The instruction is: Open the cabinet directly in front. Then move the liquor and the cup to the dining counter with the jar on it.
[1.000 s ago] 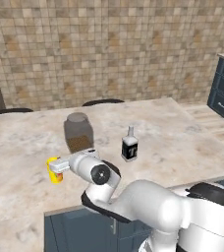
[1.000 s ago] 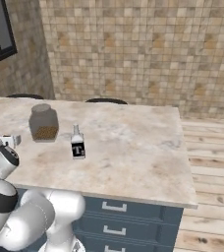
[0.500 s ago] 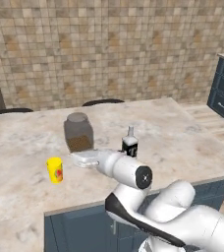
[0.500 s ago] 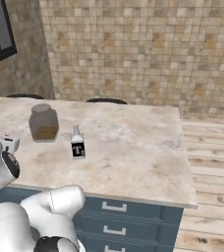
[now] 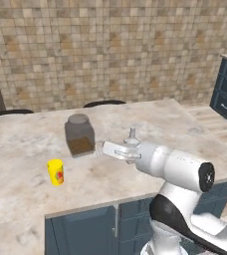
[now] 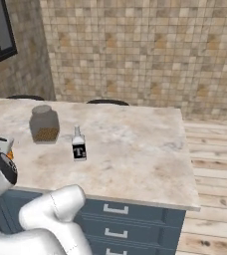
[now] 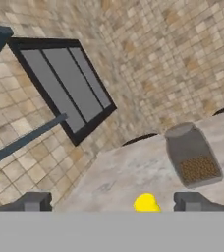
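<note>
Our two-finger gripper point(image 7: 112, 201), jaws now spread wide and empty, has pulled back from the small yellow cup point(image 5: 56, 172), leaving it standing on the beige marbled dining counter point(image 5: 195, 132) near the squat glass jar point(image 5: 79, 135) and the black-labelled liquor bottle point(image 6: 78, 144); both deliveries look finished.

Rendered evenly and brightly, with soft, flat light and no glare. No shadows lay beneath the jar point(image 5: 79, 135) and cup point(image 5: 56, 172) on the surface point(image 5: 26, 149). Looked coarse and blurry in the hand view.

Beige marbled stone on the dining counter point(image 5: 16, 144), clear glass with a matt grey lid on the jar point(image 5: 79, 135), rough mottled tile on the wall point(image 5: 115, 50).
</note>
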Robot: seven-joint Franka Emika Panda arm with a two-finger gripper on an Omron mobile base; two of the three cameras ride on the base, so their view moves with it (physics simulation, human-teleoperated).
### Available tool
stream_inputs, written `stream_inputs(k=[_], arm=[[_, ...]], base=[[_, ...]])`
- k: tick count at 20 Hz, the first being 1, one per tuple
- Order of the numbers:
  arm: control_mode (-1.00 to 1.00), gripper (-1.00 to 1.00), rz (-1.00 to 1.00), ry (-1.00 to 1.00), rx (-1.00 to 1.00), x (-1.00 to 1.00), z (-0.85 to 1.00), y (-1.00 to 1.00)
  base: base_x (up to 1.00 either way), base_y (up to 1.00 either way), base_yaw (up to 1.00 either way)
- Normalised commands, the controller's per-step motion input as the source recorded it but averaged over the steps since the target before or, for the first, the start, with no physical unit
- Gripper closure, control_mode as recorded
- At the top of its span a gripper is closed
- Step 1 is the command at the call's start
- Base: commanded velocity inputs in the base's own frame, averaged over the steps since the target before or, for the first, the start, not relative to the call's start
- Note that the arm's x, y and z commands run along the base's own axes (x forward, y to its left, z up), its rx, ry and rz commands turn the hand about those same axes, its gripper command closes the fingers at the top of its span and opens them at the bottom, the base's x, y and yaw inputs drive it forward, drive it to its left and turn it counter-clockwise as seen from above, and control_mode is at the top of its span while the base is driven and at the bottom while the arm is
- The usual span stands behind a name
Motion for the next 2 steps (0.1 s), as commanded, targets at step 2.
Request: stream_inputs(k=[2], arm=[[-1.00,-1.00,-0.01,-0.45,0.19,-1.00,0.14,-1.00]], base=[[0.00,0.00,0.00]])
